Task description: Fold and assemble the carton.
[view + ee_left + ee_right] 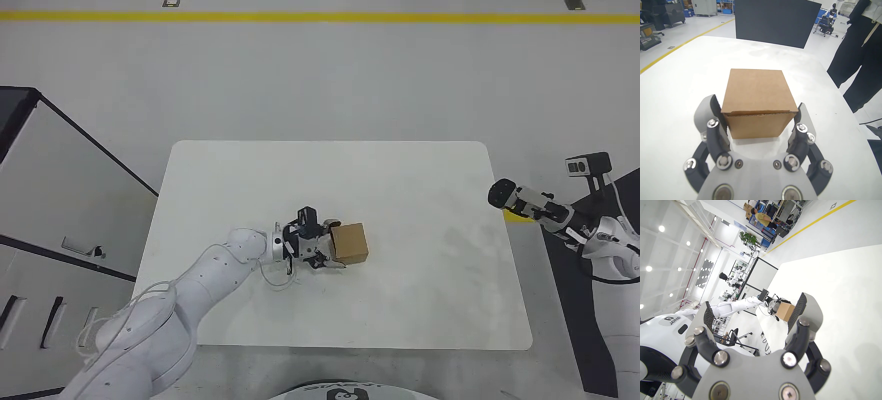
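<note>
Brown cardboard carton (349, 243) sits closed and cube-shaped, flat on the white rounded-corner surface (420, 180), about mid-surface. Top flap is folded down and tucked. Left wrist view shows the tuck seam along the upper edge of the carton face toward the wrist.

Left gripper (756, 99) lies low beside the carton, its arm coming in from the surface's near left corner. Jaws are clamped on the carton's near end. One dark ribbed pad (716, 106) overlaps one near corner and the other pad meets the opposite corner. Lower down on that side a sliver of surface shows between finger and carton wall. Carton bottom rests on the surface.

Right gripper (755, 303) hangs just past the surface's right edge, well apart from the carton. It is tilted, so its wrist view looks across the surface at the carton and the left gripper far off. Its jaws stand wide apart.

Black flat panel (776, 20) stands upright just past the surface's edge, on the far side of the carton from the left gripper. Yellow floor line (320, 16) runs along the floor beyond the surface's far side.
</note>
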Robot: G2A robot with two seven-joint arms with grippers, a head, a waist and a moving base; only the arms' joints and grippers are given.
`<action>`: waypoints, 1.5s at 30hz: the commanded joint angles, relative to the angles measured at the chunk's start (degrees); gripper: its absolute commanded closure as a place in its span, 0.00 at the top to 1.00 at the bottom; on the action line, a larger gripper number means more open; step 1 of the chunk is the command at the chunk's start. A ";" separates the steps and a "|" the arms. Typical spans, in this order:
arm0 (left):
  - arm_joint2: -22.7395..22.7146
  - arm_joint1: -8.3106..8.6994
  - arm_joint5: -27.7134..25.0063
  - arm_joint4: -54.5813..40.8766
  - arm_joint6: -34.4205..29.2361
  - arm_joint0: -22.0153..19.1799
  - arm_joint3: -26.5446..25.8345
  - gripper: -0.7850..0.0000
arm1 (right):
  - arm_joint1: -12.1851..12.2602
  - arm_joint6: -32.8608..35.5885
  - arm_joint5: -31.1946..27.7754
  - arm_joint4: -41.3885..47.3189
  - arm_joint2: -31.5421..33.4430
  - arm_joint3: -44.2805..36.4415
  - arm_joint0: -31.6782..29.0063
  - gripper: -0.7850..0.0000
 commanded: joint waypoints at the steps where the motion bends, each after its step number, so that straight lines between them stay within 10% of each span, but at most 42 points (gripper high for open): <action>1: -0.07 0.00 0.05 0.24 0.65 -0.03 0.23 1.00 | 0.00 0.00 0.00 0.00 0.00 0.00 0.00 1.00; 15: -2.20 3.98 0.18 1.31 2.30 -1.44 -4.71 1.00 | 0.00 0.00 0.00 0.00 0.00 0.00 0.00 1.00; 27: -8.54 14.39 -4.38 -1.91 -2.26 1.87 -21.33 1.00 | 0.00 0.00 0.00 0.00 0.00 0.00 0.00 1.00; 45: -30.75 28.97 -13.16 -5.24 -12.11 16.12 -48.09 1.00 | 0.00 0.00 0.00 0.00 0.00 0.00 0.00 1.00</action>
